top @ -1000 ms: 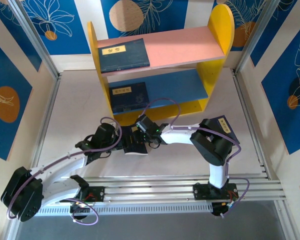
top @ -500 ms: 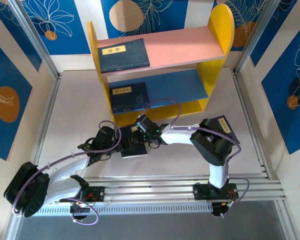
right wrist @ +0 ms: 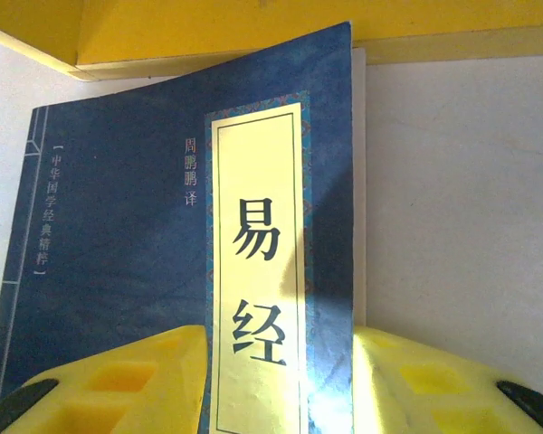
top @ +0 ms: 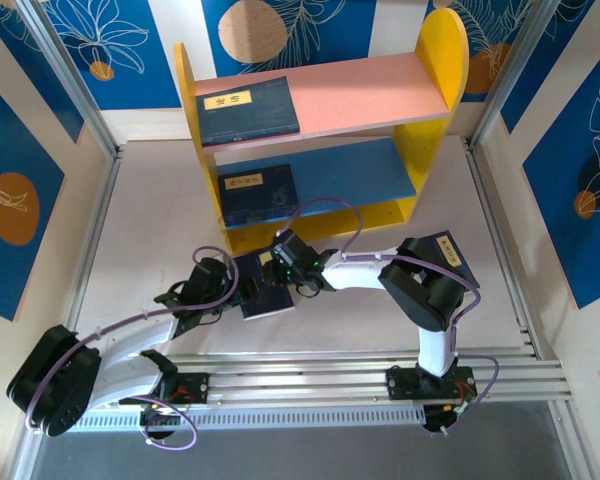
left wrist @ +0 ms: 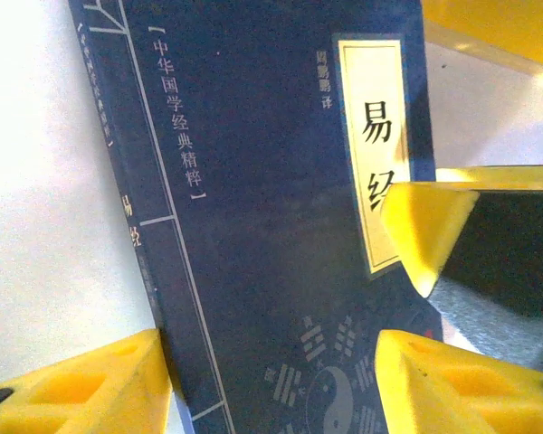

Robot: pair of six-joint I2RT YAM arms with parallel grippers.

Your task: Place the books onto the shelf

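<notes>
Careful: the loose book [top: 267, 292] lies flat on the bench [top: 160, 220], just at six o'clock of the shelf [top: 435, 70], and you have both arms crowded onto it. The left end effector [left wrist: 273, 357] comes at it from nine o'clock and the right end effector [right wrist: 279, 339] from two o'clock. Each has its fingers part-way apart over the cover, and I cannot tell whether either one truly bites.

The likely trouble is the two sets of yellow fingers meeting. They stand very near each other over the title label, so a small push could knock them together. The book is thin and the bench looks smooth, so a shallow hold may let it skate or fan open. The shelf's yellow base sits right at twelve o'clock of the book, and a low lift could catch on it.

For room, the pink upper board [top: 370, 90] and the blue lower board [top: 360, 170] each carry one book at their nine o'clock end and are bare toward three o'clock. Another book [top: 448, 250] lies by the right arm's elbow.
</notes>
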